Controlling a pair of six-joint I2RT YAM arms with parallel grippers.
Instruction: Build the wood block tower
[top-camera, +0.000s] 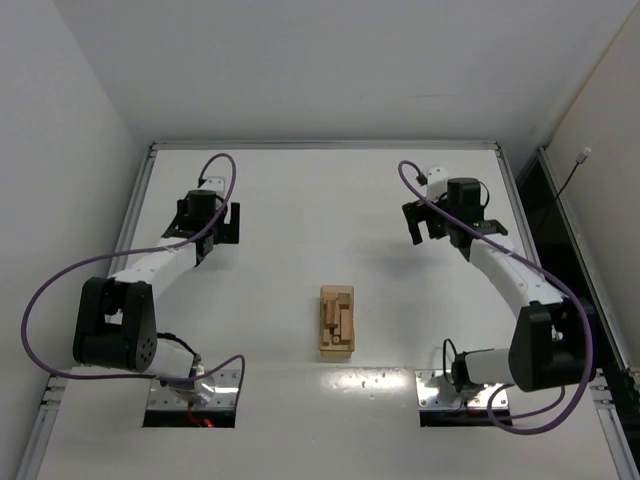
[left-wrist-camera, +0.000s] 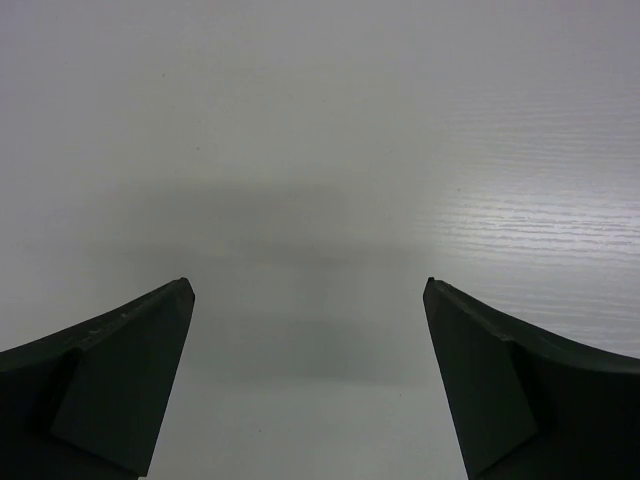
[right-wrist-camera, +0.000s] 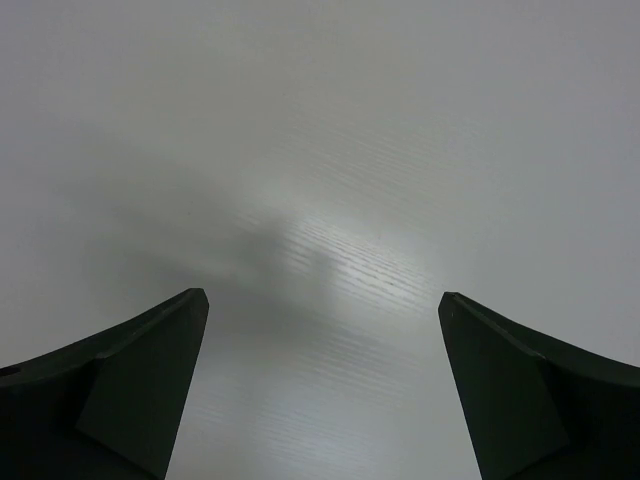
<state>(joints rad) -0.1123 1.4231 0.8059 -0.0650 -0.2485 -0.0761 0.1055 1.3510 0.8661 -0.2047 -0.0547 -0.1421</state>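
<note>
Several light-tan wood blocks (top-camera: 338, 314) lie packed together inside a small tan tray (top-camera: 336, 351) in the middle of the table, toward its near side. No tower shows in any view. My left gripper (top-camera: 220, 234) is open and empty over bare table at the far left, well away from the tray. My right gripper (top-camera: 429, 230) is open and empty at the far right. The left wrist view shows my left gripper (left-wrist-camera: 310, 286) over plain white tabletop only. The right wrist view shows the same under my right gripper (right-wrist-camera: 322, 296).
The white table (top-camera: 300, 200) has a raised metal rim at the back and sides. White walls close in on the left and back. Purple cables loop off both arms. Two base plates sit at the near edge.
</note>
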